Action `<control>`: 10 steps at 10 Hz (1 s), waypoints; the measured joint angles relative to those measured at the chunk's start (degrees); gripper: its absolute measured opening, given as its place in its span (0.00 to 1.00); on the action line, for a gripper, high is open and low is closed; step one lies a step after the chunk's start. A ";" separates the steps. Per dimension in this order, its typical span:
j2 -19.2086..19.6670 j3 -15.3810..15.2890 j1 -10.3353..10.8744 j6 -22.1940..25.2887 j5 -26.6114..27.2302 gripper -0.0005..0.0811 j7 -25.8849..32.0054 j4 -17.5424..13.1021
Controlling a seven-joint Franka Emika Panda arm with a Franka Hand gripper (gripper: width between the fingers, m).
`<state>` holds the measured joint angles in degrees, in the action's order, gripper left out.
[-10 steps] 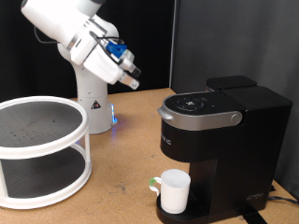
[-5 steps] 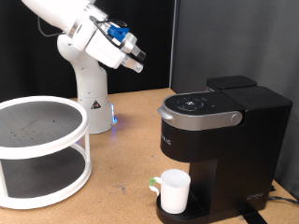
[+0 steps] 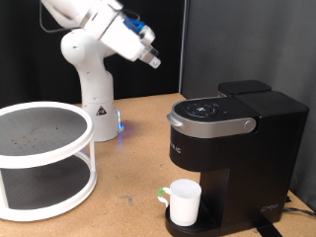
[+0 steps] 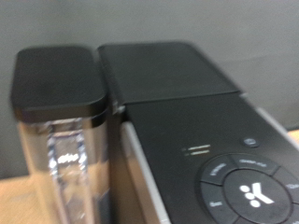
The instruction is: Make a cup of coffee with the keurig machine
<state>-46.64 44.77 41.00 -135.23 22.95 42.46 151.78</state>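
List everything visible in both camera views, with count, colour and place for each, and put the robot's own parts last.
keurig machine: one, black with a grey-silver lid handle, at the exterior view's right on the table; its lid is down, and the wrist view looks down on its top and buttons.
cup: one, white, standing on the machine's drip tray under the spout.
two-tier round rack: one, white, at the exterior view's left.
table: one, light brown wood.
water tank: one, clear with a black lid, beside the machine's top in the wrist view.
robot arm: one, white, at the back.
gripper: one, raised above and behind the machine, holding nothing visible.
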 joint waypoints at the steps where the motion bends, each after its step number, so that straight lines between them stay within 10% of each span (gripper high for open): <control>1: 2.31 -1.38 0.02 3.76 -3.00 0.99 -2.14 -2.70; 5: 11.49 -2.93 2.53 13.17 -6.05 0.99 -6.65 -12.99; 10: 13.52 -3.66 3.72 10.48 -6.38 0.99 -6.33 -14.71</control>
<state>-33.11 41.10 44.72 -124.75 16.57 36.12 137.07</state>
